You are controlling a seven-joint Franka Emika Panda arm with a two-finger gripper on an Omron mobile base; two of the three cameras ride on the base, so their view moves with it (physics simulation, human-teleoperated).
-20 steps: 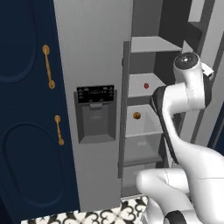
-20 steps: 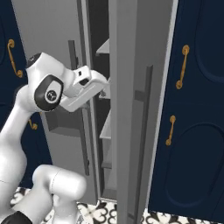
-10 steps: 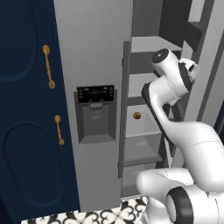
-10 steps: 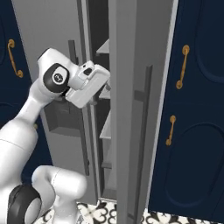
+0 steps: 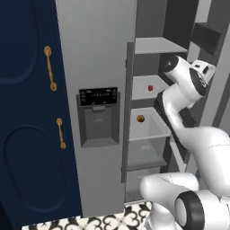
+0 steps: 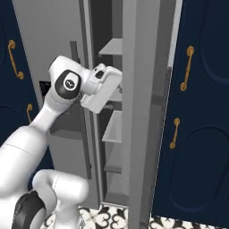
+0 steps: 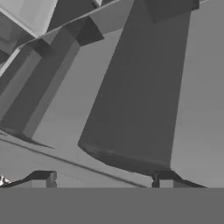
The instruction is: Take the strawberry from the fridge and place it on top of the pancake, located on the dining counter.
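Sitting on a middle shelf (image 5: pixel 150 90) inside the open fridge (image 5: pixel 99 67), the strawberry (image 5: pixel 150 88) is showing in the left base view, with an orange-brown ball (image 5: pixel 140 118) one shelf down. The hand view is giving the tool (image 7: pixel 105 180), its fingertips (image 7: pixel 43 178) standing wide apart, holding nothing, facing grey fridge panels.

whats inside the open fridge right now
In the fridge, the strawberry sits on a middle shelf and an orange-brown ball on the shelf below. The robot arm covers the shelves' right side.
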